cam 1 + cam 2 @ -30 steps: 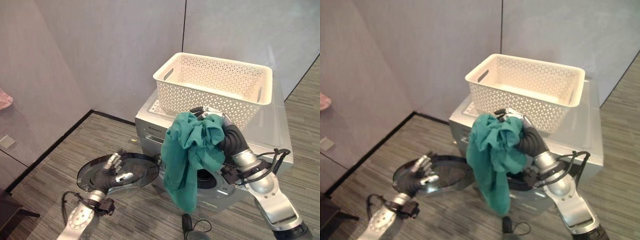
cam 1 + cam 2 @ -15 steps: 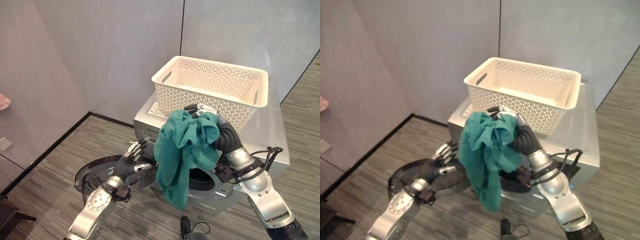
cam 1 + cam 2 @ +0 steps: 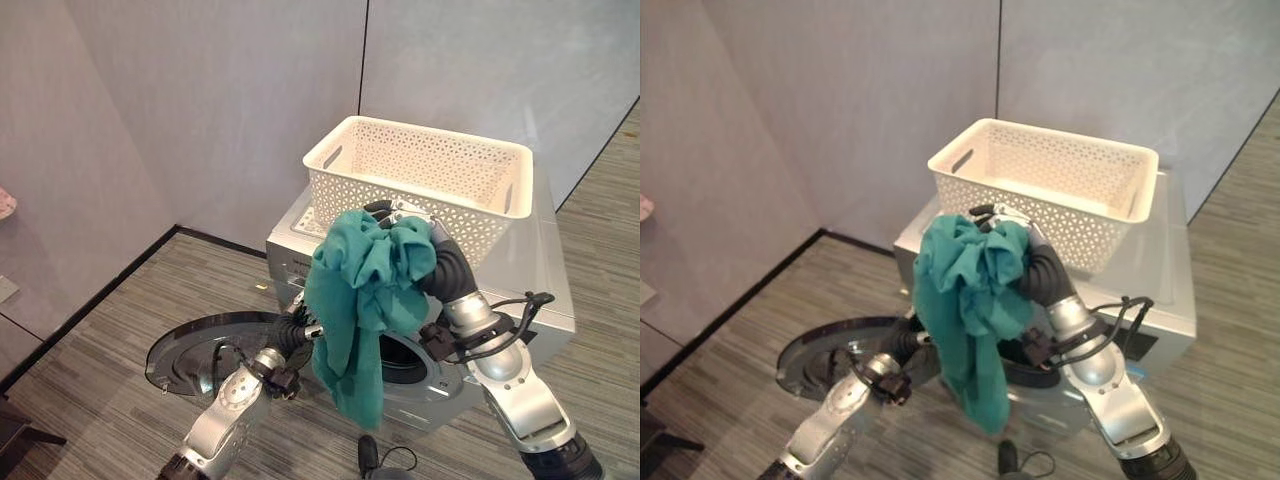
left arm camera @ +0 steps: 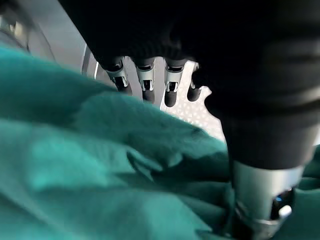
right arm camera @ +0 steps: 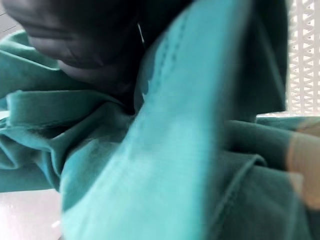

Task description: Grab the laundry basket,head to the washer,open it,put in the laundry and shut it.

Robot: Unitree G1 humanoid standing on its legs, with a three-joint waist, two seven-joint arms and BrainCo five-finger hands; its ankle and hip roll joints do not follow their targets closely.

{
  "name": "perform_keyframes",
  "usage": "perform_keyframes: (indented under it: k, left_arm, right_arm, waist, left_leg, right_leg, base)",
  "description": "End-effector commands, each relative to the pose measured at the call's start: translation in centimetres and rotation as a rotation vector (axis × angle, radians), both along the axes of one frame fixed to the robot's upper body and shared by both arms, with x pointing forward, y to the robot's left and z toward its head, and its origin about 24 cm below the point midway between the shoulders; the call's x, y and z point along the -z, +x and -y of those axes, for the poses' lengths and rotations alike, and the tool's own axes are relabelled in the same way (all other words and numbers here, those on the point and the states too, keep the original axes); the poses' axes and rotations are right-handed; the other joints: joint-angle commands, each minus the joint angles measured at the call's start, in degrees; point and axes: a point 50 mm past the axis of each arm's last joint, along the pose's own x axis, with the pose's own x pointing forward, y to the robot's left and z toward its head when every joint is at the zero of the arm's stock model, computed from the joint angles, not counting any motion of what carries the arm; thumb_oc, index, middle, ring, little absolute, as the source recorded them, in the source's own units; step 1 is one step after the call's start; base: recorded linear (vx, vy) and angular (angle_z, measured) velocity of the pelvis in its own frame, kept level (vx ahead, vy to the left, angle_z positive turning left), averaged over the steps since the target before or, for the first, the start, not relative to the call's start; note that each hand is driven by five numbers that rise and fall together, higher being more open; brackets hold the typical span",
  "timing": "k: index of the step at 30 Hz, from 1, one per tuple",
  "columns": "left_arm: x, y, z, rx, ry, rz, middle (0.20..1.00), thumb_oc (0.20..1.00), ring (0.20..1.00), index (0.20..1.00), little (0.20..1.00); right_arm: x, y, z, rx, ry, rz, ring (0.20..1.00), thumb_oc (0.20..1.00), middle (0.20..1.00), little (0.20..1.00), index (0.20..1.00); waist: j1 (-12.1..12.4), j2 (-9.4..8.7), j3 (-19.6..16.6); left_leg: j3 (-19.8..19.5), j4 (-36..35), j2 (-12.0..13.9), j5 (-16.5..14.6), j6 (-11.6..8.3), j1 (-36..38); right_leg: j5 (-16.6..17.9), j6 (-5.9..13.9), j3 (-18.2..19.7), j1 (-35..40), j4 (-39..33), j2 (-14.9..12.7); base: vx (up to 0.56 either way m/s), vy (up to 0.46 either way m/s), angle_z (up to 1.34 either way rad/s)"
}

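My right hand (image 3: 440, 262) is shut on a bunched teal cloth (image 3: 362, 290), held up in front of the white lattice laundry basket (image 3: 420, 170). The basket stands on top of the silver washer (image 3: 545, 285). The cloth's long end hangs down over the washer's round opening (image 3: 405, 357). The washer's door (image 3: 195, 352) lies swung open to the left, low over the floor. My left hand (image 3: 294, 333) reaches in beside the hanging cloth, its fingers (image 4: 145, 85) straight behind the teal cloth (image 4: 100, 165) and its thumb (image 4: 260, 200) against the fabric.
Grey walls with a dark skirting close off the corner behind the washer. Striped grey floor spreads to the left and front. A pink thing (image 3: 5, 203) shows at the far left edge.
My left hand has left the open door and moved right and up to the hanging cloth. The right hand has lifted the cloth slightly. The door has stayed open.
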Motion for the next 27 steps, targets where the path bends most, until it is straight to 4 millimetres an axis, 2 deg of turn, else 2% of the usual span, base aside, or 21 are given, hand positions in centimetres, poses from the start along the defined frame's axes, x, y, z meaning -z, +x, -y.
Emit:
perform_keyframes:
  k: [1, 9, 12, 27]
  left_arm:
    - [-2.3, 1.5, 1.2, 0.004, -0.09, 0.089, 1.0, 1.0, 1.0, 1.0, 1.0]
    - [-3.7, 2.7, 3.4, 0.013, -0.178, 0.111, 1.0, 1.0, 1.0, 1.0, 1.0]
    - [-4.7, 3.1, 5.0, 0.046, -0.207, 0.132, 1.0, 1.0, 1.0, 1.0, 1.0]
    - [-5.7, 4.0, 6.5, 0.074, -0.313, 0.094, 1.0, 1.0, 1.0, 1.0, 1.0]
  right_arm:
    - [-3.6, -0.5, -0.9, -0.038, 0.078, 0.191, 0.2, 0.2, 0.2, 0.2, 0.2]
    - [-3.0, -0.6, -0.5, 0.0, 0.094, 0.179, 0.2, 0.2, 0.2, 0.2, 0.2]
    - [-2.9, -0.5, -0.4, 0.013, 0.12, 0.171, 0.2, 0.2, 0.2, 0.2, 0.2]
    - [-3.2, -0.5, 0.0, 0.026, 0.154, 0.176, 0.2, 0.2, 0.2, 0.2, 0.2]
  waist:
    - [-0.69, -0.09, 0.99]
    - [-1.88, -0.19, 0.97]
    - [-2.64, -0.26, 0.93]
    - [-3.69, -0.51, 0.43]
  left_leg:
    - [2.68, 0.23, 1.78, -2.68, 1.5, -2.6]
    - [3.09, 0.23, 2.07, -2.98, 1.3, -2.67]
    - [3.63, 0.23, 2.32, -3.11, 1.21, -2.53]
    - [4.62, 0.23, 2.71, -3.64, 0.96, -1.86]
  right_leg:
    - [-10.33, 4.38, 1.4, 3.79, 5.78, -4.34]
    - [-10.55, 4.35, 1.67, 3.76, 5.56, -4.04]
    - [-10.56, 4.34, 1.97, 3.78, 5.43, -3.74]
    - [-10.65, 4.37, 2.38, 4.27, 4.99, -3.23]
  base:
    - [0.0, 0.0, 0.0]
    - [0.0, 0.0, 0.0]
    - [0.01, -0.009, 0.0]
    - [0.0, 0.001, 0.0]
